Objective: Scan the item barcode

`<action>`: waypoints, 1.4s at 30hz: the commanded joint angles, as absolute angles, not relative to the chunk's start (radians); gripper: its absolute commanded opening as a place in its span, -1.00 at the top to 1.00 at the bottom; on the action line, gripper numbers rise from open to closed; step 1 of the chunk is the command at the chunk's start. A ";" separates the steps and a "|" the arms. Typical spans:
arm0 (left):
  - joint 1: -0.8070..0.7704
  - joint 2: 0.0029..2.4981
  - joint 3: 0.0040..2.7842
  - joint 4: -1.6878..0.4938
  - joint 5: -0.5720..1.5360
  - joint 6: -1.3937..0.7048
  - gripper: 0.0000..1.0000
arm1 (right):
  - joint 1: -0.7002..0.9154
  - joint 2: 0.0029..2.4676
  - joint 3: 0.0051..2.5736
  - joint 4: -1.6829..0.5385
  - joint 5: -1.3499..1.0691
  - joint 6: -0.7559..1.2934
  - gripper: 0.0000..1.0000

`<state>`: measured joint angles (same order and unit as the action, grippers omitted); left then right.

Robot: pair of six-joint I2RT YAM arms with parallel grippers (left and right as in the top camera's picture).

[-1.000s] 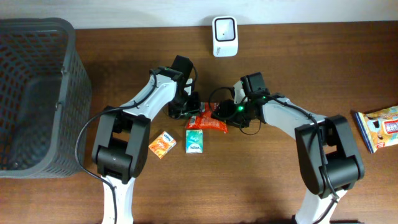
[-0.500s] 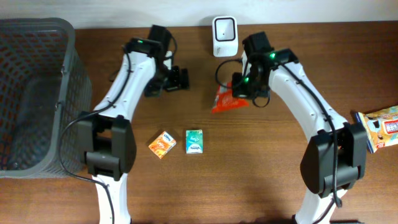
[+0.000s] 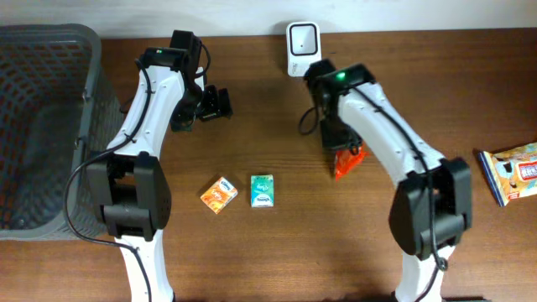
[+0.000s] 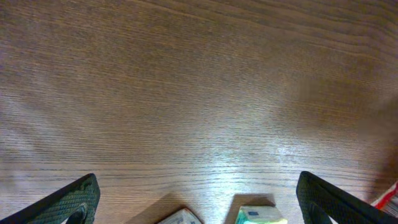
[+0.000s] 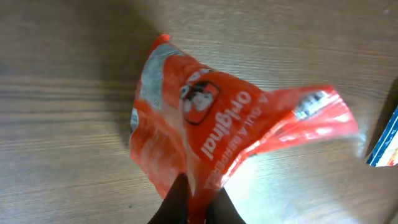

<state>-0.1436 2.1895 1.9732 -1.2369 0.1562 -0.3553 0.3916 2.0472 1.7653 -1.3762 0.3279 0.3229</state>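
Near-right of the scanner (image 3: 302, 38), our right gripper (image 3: 342, 148) now clamps the red packet (image 3: 347, 162) alone, our left gripper (image 3: 216, 102) open and withdrawn, and letting go of the packet comes next.

The left arm (image 3: 143, 117) and right arm (image 3: 382, 122) have white shells over black joints, thin black cables (image 3: 70, 197), a green light (image 3: 340, 77) on the right arm, and dark ribbed fingers (image 4: 71, 200) on the left gripper (image 4: 198, 186).

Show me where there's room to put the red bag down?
Bare wood lies between the left gripper and the red bag, behind the orange pack and green pack. The back corner beside the scanner, behind the snack bag, is bare too. It is crowded around the two packs.
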 commanded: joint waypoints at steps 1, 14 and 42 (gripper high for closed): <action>-0.143 2.160 1.985 -1.255 0.152 -0.343 -0.98 | 0.482 2.082 1.767 -1.359 0.352 0.357 0.92; -0.143 2.160 1.985 -1.273 0.132 -0.340 -0.98 | 0.572 2.127 2.119 -1.384 0.012 0.439 -0.97; -0.144 2.160 1.985 -1.267 0.133 -0.297 -0.98 | 0.394 2.134 1.649 -1.121 -0.096 1.839 -0.68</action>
<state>-0.1436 2.1895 1.9732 -1.2713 0.1410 -0.3130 0.3878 2.1387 1.6787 -1.1370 -0.1402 1.8004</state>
